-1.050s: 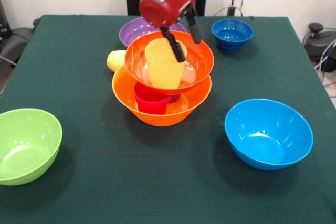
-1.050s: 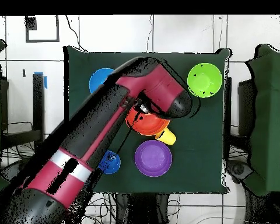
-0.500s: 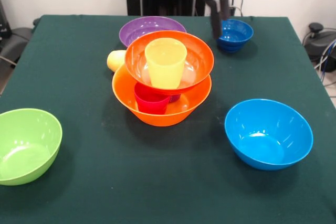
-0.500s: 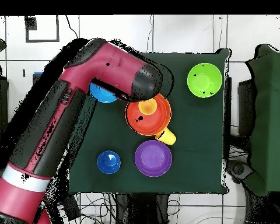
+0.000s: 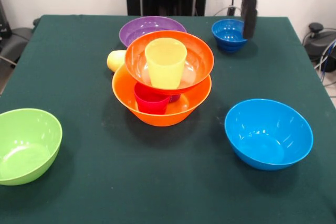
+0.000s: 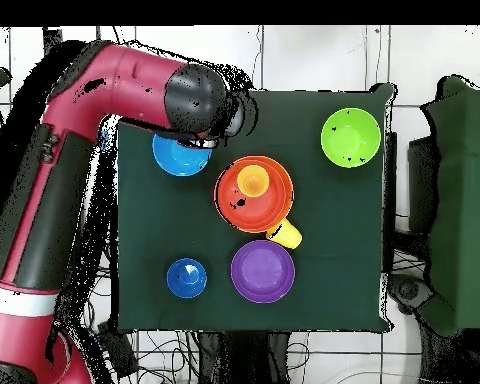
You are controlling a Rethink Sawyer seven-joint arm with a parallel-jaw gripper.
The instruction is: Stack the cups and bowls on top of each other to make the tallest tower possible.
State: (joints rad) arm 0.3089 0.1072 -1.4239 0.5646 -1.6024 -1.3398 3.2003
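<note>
The tower [image 5: 161, 95], a glossy red-orange plastic bowl [image 5: 169, 61] sitting on cups inside the largest orange-yellow plastic bowl [image 5: 157, 111], with an orange-yellow plastic cup [image 5: 165, 62] upright in it, stands toward the table's centre from the robot's gripper [image 5: 249, 11]. The gripper hangs high at the table's edge, carrying nothing; whether it is parted or closed cannot be told. The glossy light blue plastic bowl [image 6: 178, 156] lies almost directly beneath it, and looks the likeliest next pick. A small dark blue plastic bowl [image 5: 231, 34] sits across the table from the gripper.

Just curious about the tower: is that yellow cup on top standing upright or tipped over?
Upright. The yellow cup stands in the red-orange bowl, its open mouth up and its rim level.
</note>
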